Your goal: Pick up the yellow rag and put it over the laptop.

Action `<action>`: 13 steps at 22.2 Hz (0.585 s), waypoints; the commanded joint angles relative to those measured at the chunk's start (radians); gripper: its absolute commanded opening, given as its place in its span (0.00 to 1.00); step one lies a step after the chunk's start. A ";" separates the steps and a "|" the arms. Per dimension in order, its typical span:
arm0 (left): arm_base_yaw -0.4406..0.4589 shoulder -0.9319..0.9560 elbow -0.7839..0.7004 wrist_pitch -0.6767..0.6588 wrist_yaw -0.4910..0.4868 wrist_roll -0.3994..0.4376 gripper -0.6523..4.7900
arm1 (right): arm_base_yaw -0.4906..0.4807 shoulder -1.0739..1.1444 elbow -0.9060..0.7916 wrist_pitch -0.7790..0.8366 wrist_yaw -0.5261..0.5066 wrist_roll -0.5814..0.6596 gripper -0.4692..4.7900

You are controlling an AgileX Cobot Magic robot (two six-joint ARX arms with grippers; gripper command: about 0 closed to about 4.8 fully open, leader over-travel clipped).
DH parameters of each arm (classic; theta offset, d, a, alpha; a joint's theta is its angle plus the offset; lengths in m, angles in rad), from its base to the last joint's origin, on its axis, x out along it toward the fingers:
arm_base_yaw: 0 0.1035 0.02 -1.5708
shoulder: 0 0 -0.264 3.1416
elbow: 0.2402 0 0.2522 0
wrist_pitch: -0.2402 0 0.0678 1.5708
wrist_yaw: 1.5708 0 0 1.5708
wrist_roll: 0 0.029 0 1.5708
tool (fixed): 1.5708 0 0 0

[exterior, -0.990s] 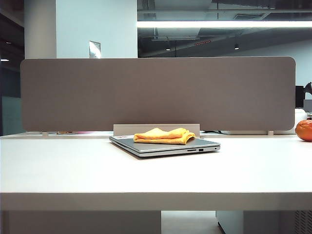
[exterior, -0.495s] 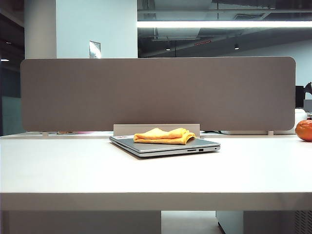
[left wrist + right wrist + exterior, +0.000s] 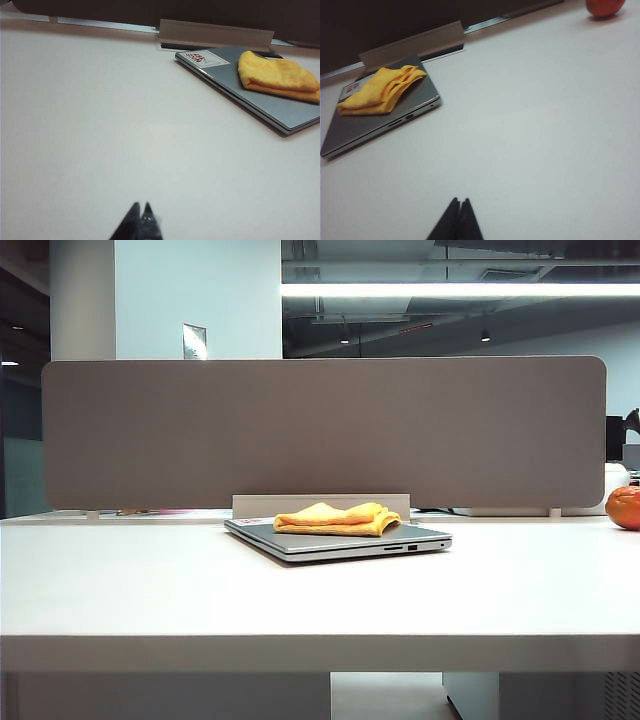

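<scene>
The yellow rag (image 3: pixel 337 519) lies folded and rumpled on the closed silver-grey laptop (image 3: pixel 330 540), which sits flat on the white table near its middle. The rag (image 3: pixel 278 76) covers only part of the lid (image 3: pixel 235 87), and a white sticker (image 3: pixel 204 58) shows at one corner. Ports show along the laptop's side edge (image 3: pixel 397 122), with the rag (image 3: pixel 380 90) on top. My left gripper (image 3: pixel 140 206) is shut and empty, well short of the laptop. My right gripper (image 3: pixel 460 201) is also shut and empty, far from the laptop. Neither arm shows in the exterior view.
A round orange object (image 3: pixel 624 507) sits at the table's far right, also seen in the right wrist view (image 3: pixel 604 7). A grey partition (image 3: pixel 320 430) stands along the table's back edge, with a pale cable flap (image 3: pixel 215 34) just behind the laptop.
</scene>
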 commanded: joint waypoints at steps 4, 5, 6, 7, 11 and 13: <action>-0.001 0.001 0.003 -0.006 0.003 -0.003 0.11 | 0.022 -0.001 -0.006 0.007 0.014 -0.025 0.08; -0.001 0.001 0.003 -0.011 0.003 -0.003 0.11 | 0.025 -0.001 -0.006 -0.003 0.045 -0.073 0.08; -0.001 0.001 0.003 -0.012 0.003 -0.003 0.11 | 0.025 -0.001 -0.006 -0.006 0.054 -0.105 0.08; -0.001 0.001 0.003 -0.017 0.003 -0.003 0.11 | 0.022 -0.001 -0.006 -0.001 0.071 -0.140 0.08; -0.001 0.001 0.003 -0.029 0.003 -0.003 0.11 | 0.022 -0.001 -0.006 0.035 0.180 -0.160 0.08; -0.001 0.001 0.003 -0.029 0.003 -0.003 0.11 | 0.022 -0.001 -0.006 0.040 0.196 -0.180 0.08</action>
